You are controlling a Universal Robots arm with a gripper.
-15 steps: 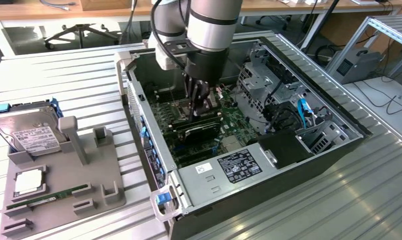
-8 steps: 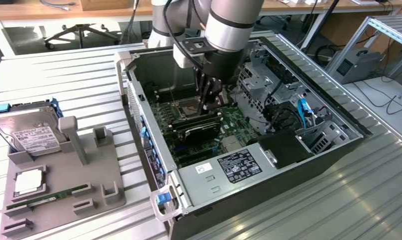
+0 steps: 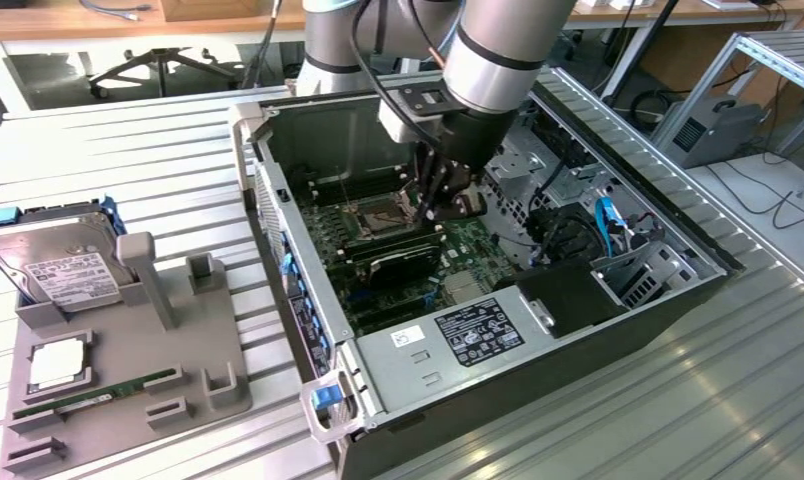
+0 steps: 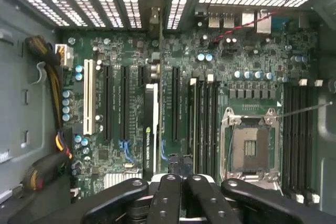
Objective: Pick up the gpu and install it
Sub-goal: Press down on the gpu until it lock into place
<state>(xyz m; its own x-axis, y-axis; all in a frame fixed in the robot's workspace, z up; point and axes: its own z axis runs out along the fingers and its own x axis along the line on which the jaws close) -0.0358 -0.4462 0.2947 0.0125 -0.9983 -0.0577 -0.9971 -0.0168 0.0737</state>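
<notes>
The gpu (image 3: 399,262) is a thin dark card standing on edge in a slot of the green motherboard (image 3: 469,245), inside the open computer case (image 3: 509,330). The wrist view has the gpu (image 4: 149,129) edge-on, a narrow strip with a green label running between the black slots toward the rear grille. My gripper (image 3: 433,210) hangs inside the case, above the board and a little beyond the card, near the processor socket (image 3: 375,215). Its black fingers (image 4: 168,192) are pressed together, shut, with nothing between them and no contact with the card.
To the exterior view's left of the case, a grey fixture (image 3: 149,360) holds a silver hard drive (image 3: 58,262), a square processor (image 3: 58,362) and a green memory stick (image 3: 95,395). Case walls, blue cables (image 3: 602,225) and a drive cage (image 3: 636,275) crowd the arm.
</notes>
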